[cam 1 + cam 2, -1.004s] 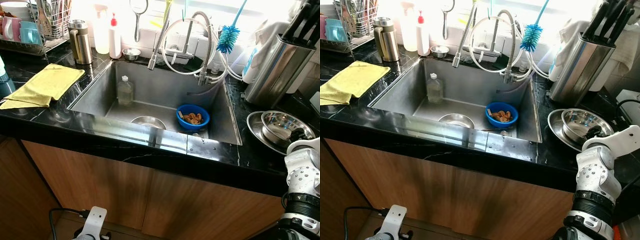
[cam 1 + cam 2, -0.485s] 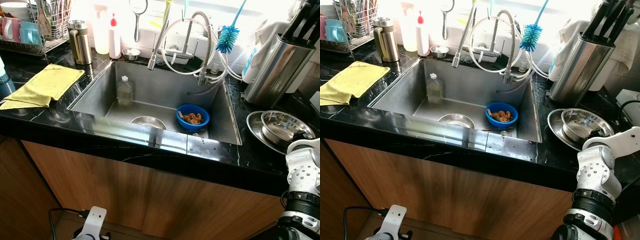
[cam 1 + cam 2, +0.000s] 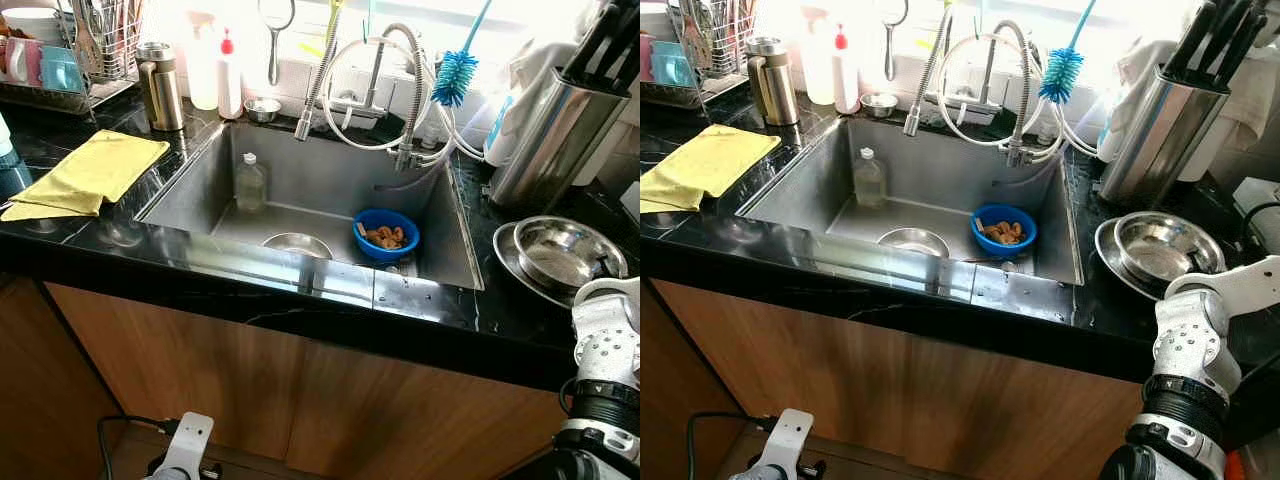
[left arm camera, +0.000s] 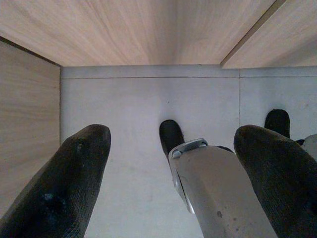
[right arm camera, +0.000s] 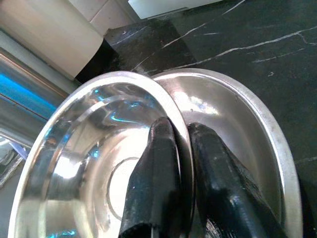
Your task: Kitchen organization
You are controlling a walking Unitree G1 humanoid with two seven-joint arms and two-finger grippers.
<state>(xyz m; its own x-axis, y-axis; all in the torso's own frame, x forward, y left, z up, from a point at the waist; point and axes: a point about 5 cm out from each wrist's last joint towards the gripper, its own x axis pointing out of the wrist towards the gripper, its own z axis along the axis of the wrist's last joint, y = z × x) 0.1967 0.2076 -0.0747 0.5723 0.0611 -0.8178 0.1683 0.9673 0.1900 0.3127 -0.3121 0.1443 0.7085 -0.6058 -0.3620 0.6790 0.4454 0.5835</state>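
One black marble counter [image 3: 120,245] is shown, with one steel sink [image 3: 420,205] set into it above wooden cabinet doors [image 3: 180,370]. One coiled spring faucet [image 3: 400,60] is seen over the basin, with one blue bottle brush [image 3: 458,75] hung beside it.

Four items are counted inside the sink: one clear bottle [image 3: 250,182] standing upright at the far left, one small steel bowl [image 3: 297,244] by the near wall, one blue bowl [image 3: 386,233] holding brown food scraps [image 3: 385,237], and the drain just beside it.

On the left of the counter one yellow cloth [image 3: 90,172] is laid flat; behind it one dish rack [image 3: 70,55], one steel jug [image 3: 160,85] and two plastic bottles [image 3: 217,70] are arranged. On the right one steel knife block [image 3: 560,130] is placed.

Two nested steel dishes are seen near it: an inner steel bowl [image 5: 94,148] tilted inside one outer steel basin [image 5: 247,129]. The right gripper [image 5: 181,148] is clamped on the inner bowl's rim, one finger on each side.

The left gripper [image 4: 171,163] is hung low by the floor [image 4: 129,99], its fingers [image 4: 74,168] spread apart and empty.
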